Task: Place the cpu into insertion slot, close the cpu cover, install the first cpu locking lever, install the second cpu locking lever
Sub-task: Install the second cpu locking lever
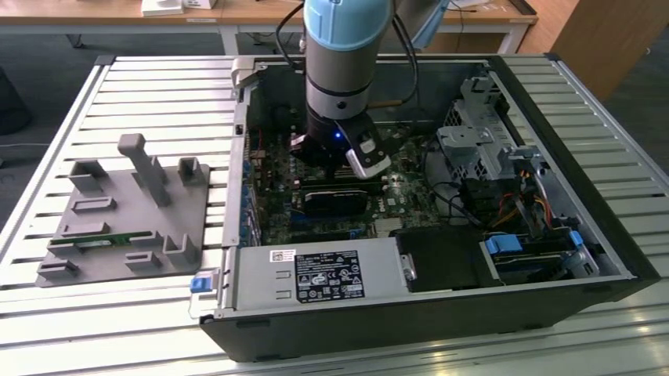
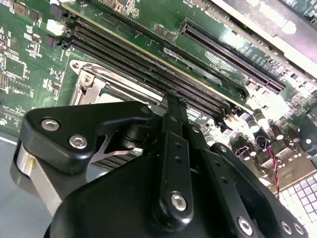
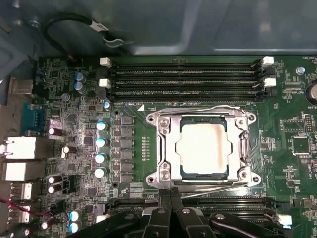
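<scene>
The cpu (image 3: 203, 148), with its dull silver top, lies in the insertion slot (image 3: 162, 174) on the green board. The silver cpu cover (image 3: 166, 148) is folded down over it, its window framing the chip. One thin wire lever (image 3: 198, 110) lies along the socket's edge by the memory slots, and another (image 3: 213, 184) lies along the edge nearest my fingers. Whether either is hooked I cannot tell. My gripper (image 3: 171, 192) is shut with nothing between its fingers, tips just off that near edge. In the second wrist view the gripper (image 2: 173, 96) reaches the cover (image 2: 84, 82). The exterior view shows the gripper (image 1: 332, 171) low inside the case.
Long black memory slots (image 3: 183, 79) run beside the socket. A black card (image 1: 334, 202) sits below the gripper in the exterior view. A power supply (image 1: 313, 278), a drive cage (image 1: 471, 149) and the case walls surround it. A grey fixture plate (image 1: 125, 219) lies at the exterior view's left.
</scene>
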Motion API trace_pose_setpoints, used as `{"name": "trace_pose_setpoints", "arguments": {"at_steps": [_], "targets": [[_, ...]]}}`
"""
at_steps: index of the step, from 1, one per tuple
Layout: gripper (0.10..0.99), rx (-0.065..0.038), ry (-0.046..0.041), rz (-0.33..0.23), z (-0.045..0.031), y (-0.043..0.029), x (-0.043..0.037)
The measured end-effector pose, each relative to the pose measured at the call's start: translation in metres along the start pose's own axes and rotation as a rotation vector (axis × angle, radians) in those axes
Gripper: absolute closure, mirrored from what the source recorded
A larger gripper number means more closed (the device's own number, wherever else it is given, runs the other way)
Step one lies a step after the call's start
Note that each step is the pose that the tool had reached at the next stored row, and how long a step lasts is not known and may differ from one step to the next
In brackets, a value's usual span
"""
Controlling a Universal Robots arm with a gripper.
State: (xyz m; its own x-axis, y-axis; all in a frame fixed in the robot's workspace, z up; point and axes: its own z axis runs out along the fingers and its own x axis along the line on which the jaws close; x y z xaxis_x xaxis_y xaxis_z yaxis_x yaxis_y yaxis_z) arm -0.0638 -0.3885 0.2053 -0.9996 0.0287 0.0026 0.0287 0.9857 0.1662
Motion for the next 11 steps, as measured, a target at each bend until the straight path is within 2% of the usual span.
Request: {"name": "trace_pose_setpoints", "arguments": {"at_steps": [8,11], "targets": [[0.980,-0.014,0.0004,0.000,-0.0004,-0.0043,0.0049],[0.980,-0.026,0.0008,0.000,-0.0004,-0.0062,0.0064]]}}
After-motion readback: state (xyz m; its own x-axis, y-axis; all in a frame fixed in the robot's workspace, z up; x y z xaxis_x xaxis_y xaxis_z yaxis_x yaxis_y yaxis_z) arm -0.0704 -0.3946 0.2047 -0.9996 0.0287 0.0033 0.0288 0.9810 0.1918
